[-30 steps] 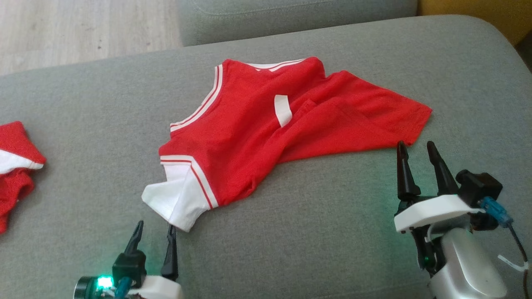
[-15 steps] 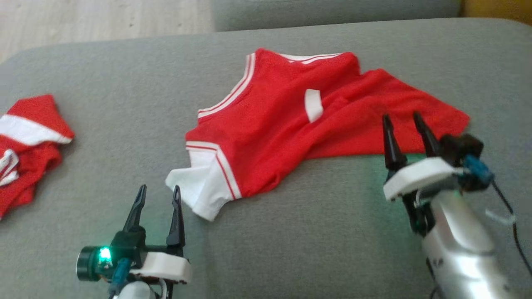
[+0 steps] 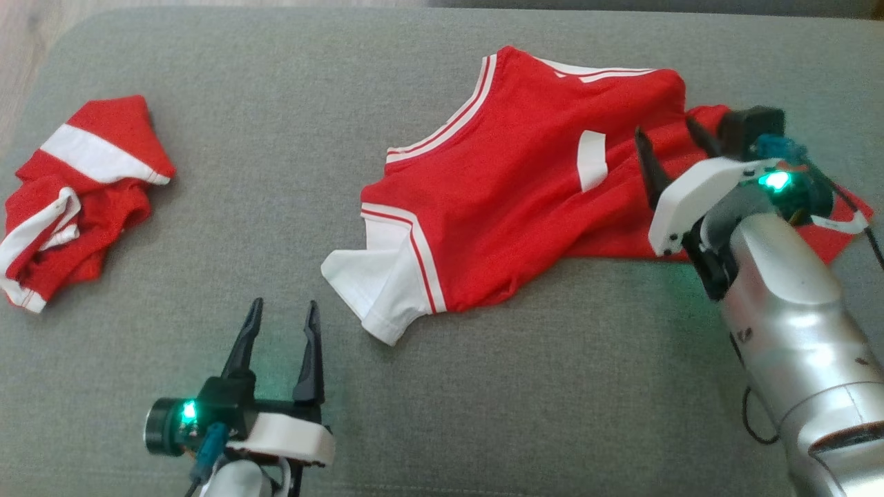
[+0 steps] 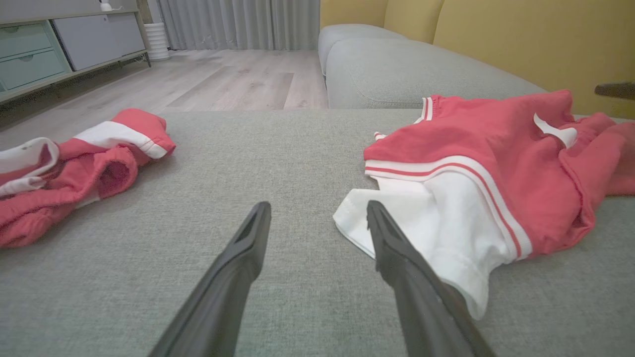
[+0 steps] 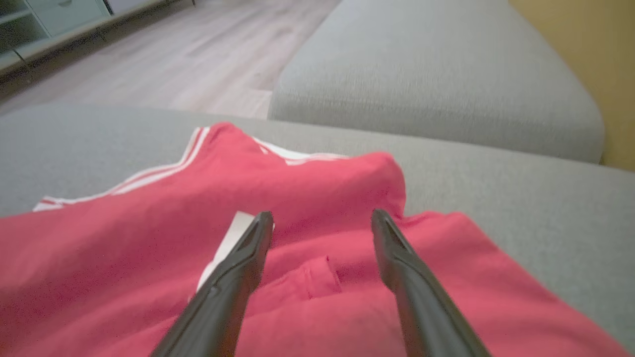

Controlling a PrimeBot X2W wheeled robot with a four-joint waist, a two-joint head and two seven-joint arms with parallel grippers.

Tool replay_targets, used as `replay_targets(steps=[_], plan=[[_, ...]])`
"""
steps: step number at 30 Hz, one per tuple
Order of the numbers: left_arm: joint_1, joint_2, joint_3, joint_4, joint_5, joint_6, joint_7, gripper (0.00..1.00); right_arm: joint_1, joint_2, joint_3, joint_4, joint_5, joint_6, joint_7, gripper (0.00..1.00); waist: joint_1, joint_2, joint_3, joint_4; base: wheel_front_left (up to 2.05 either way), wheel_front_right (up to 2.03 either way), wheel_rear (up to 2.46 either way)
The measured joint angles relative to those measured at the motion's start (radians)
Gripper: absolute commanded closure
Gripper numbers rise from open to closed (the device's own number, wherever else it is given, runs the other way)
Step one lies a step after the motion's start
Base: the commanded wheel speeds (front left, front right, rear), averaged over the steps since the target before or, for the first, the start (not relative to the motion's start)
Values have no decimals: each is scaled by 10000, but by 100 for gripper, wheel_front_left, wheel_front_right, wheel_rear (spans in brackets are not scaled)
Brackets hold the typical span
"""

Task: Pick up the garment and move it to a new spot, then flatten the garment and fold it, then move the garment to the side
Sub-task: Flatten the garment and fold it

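A red garment (image 3: 511,200) with white striped trim and a white sleeve (image 3: 376,290) lies rumpled on the grey sofa cushion (image 3: 539,386). My right gripper (image 3: 664,128) hangs open over the garment's right part, close to its white label (image 3: 592,160). In the right wrist view the gripper (image 5: 322,213) has the red cloth (image 5: 124,248) under both fingers and nothing between them. My left gripper (image 3: 284,304) stands open above the cushion, just left of the white sleeve. In the left wrist view this gripper (image 4: 317,206) has the sleeve (image 4: 436,233) beside its right finger.
A second red and white garment (image 3: 76,193) lies crumpled at the cushion's left end, also in the left wrist view (image 4: 74,158). Another grey cushion (image 5: 436,89) and a yellow backrest (image 4: 521,44) lie beyond. Wooden floor (image 4: 223,84) is past the cushion's far edge.
The head camera has swung, shifting the whole picture. My right gripper has moved forward from the garment's near hem to over its right part. The left gripper has barely moved beside the sleeve.
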State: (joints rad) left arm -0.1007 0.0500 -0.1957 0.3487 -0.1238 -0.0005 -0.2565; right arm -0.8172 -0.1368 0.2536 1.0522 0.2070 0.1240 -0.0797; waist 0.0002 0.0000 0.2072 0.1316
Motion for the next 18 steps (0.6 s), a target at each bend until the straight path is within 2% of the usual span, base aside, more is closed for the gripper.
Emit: replay_targets(steps=[4, 18], plan=[[-30, -12, -207, 4, -119, 10, 0, 0, -13, 2, 378, 725, 2, 0, 374, 0, -1, 0, 94, 66, 0, 0, 0], [-359, -17, -418, 46, -188, 0, 0, 0, -160, -19, 915, 1567, 318, 0, 105, 0, -1, 0, 347, 146, 0, 0, 0]])
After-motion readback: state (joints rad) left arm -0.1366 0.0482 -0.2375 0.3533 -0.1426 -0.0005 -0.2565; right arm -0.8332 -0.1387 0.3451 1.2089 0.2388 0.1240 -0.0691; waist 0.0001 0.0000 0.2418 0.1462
